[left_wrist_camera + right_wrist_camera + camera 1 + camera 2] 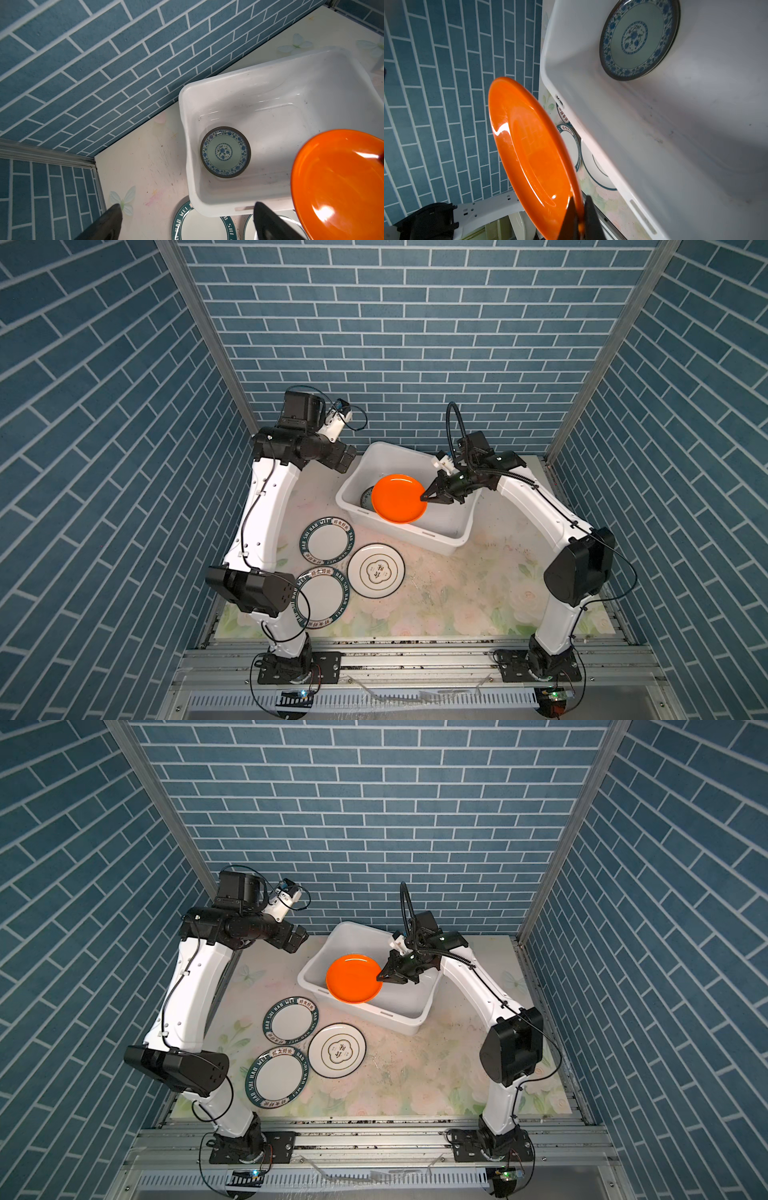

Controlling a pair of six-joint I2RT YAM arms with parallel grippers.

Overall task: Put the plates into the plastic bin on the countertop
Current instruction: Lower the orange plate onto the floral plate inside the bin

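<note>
Orange plate (399,498), at the centre of both top views, hangs tilted above the plastic bin (390,446). The right hand (428,497) is clamped on its right rim. A blue-green patterned plate (225,152) lies flat in the bin's left corner. The left hand (347,462), jaws wide apart and empty, hovers upper left of the bin. Three plates (376,570) rest on the worktop (457,593). Likely risks: the thin edge grip slips, or the plate clips the bin's front rim or strikes the patterned plate.

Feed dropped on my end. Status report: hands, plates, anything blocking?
Right hand shut on orange plate, tilted over plastic bin. Left hand open, empty. Blue-green plate in bin; three plates on countertop. Nothing blocking the drop.
</note>
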